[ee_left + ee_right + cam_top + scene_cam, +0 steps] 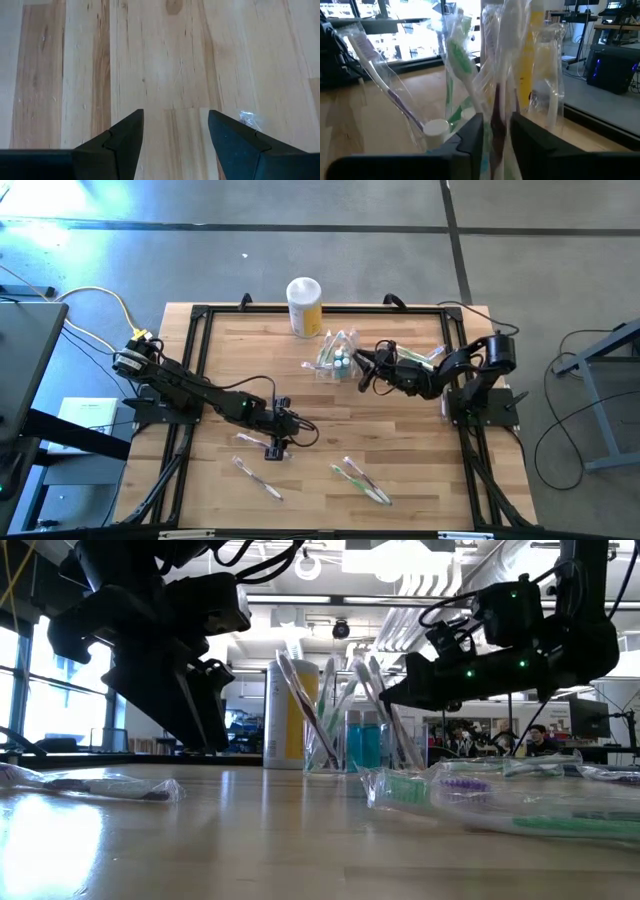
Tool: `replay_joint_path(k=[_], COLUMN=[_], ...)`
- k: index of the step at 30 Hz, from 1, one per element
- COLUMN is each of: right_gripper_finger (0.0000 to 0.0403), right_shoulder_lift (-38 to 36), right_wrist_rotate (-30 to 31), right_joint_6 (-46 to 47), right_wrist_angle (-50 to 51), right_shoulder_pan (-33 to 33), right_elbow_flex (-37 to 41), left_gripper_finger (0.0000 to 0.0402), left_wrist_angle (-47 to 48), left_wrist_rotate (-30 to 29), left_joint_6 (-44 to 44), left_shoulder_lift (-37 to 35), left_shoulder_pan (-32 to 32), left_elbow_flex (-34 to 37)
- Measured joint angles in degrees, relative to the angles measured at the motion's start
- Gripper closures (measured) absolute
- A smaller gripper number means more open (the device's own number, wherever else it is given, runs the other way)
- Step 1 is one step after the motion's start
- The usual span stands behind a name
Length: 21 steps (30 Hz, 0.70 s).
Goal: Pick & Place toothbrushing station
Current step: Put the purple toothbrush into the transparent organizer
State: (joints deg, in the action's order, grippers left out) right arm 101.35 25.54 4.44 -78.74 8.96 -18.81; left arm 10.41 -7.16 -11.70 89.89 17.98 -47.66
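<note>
The toothbrushing station [337, 356], a small clear holder bristling with wrapped toothbrushes, stands toward the far edge of the surface [420, 445], a little right of its middle and just beside the yellow canister [304, 306]. The right claw [364, 366] is right up against it, level with the brush handles, and from its own wrist camera the two dark fingers [470, 135] stand only narrowly parted around a wrapped brush stem [496, 100]; I cannot tell whether they pinch it or have just slackened (the gap looks barely wider than the stem). If this is the moment of letting a brush go into the holder, I'd say the careful way is to spread the fingers enough to clear the crinkly wrapper, then draw back along the stem's own line rather than sideways, since the light holder could easily tip or slide. The left claw [277, 442] waits with its fingers wide apart and empty over bare wood near the middle of the surface, with loose wrapped toothbrushes [361, 480] lying toward the near edge.
</note>
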Motion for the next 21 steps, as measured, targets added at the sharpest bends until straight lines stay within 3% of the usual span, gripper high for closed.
replay_joint_path(k=[7,10,15,19,21], right_gripper_finger=[0.0216,0.0175,0.013,0.0117,0.0115], right_shoulder_lift=[-0.73,-2.64,-7.36,-11.65,-13.54], right_wrist_rotate=[0.14,3.35,14.94,28.55,32.49], right_joint_6=[-0.15,-0.24,-6.41,-14.13,-18.0], right_wrist_angle=[0.14,1.19,3.97,4.82,4.73], right_shoulder_pan=[-1.57,-2.79,-7.22,-12.61,-15.28], right_elbow_flex=[-0.01,-0.02,0.02,0.02,0.02], left_gripper_finger=[0.0187,0.0187,0.0187,0.0187,0.0187], left_wrist_angle=[0.0,0.0,0.0,0.47,2.45], left_wrist_rotate=[0.05,0.54,1.07,1.18,2.1], left_joint_6=[-0.15,-0.53,-0.73,-2.97,-5.14], left_shoulder_lift=[0.0,0.0,-0.02,-0.02,-0.04], left_shoulder_pan=[0.0,-0.02,-0.02,-0.02,-0.02], left_elbow_flex=[0.0,0.0,0.0,0.0,-0.02])
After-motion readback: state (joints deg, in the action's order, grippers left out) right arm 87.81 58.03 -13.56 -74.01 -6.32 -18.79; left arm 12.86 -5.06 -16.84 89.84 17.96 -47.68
